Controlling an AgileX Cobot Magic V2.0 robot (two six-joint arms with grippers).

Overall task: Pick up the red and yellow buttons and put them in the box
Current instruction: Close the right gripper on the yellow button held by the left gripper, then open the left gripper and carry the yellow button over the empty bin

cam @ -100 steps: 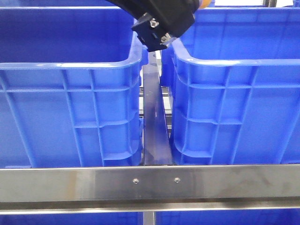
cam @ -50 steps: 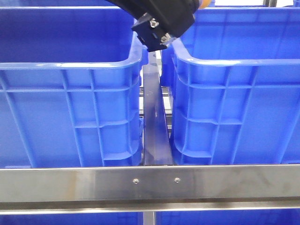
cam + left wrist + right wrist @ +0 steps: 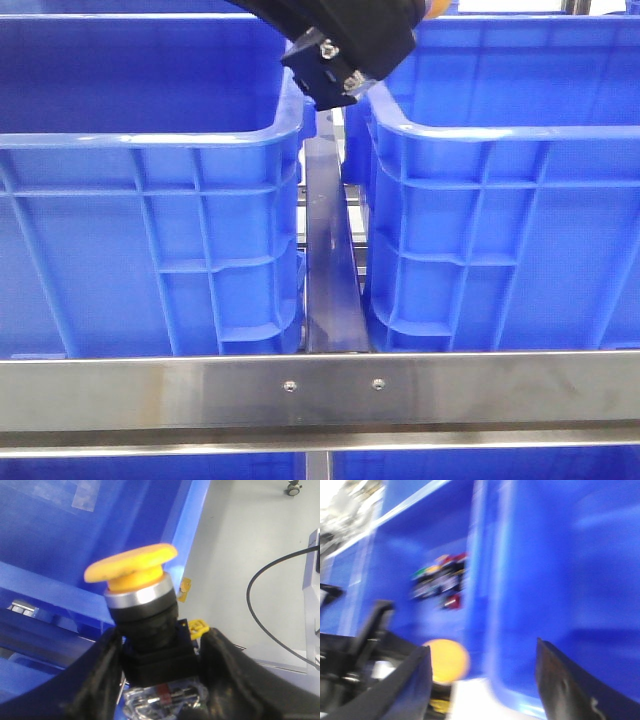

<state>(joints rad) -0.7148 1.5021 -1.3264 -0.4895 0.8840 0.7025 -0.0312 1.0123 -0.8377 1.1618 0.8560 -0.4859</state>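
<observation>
I see my left gripper (image 3: 160,665) squeezed tight on the yellow button (image 3: 132,570) — it holds the black body, cap up. In the front view this arm hangs over the gap between the two blue boxes (image 3: 150,150). My right gripper (image 3: 480,675) has its fingers spread wide, with nothing between them — the view is blurry.

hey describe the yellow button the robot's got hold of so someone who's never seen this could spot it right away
Start at the two big blue crates; an arm reaches over the gap between them. In the left gripper sits the yellow button: a wide yellow mushroom cap on a silver ring and black body. The other buttons lie piled in a crate; only this one is gripped.
</observation>
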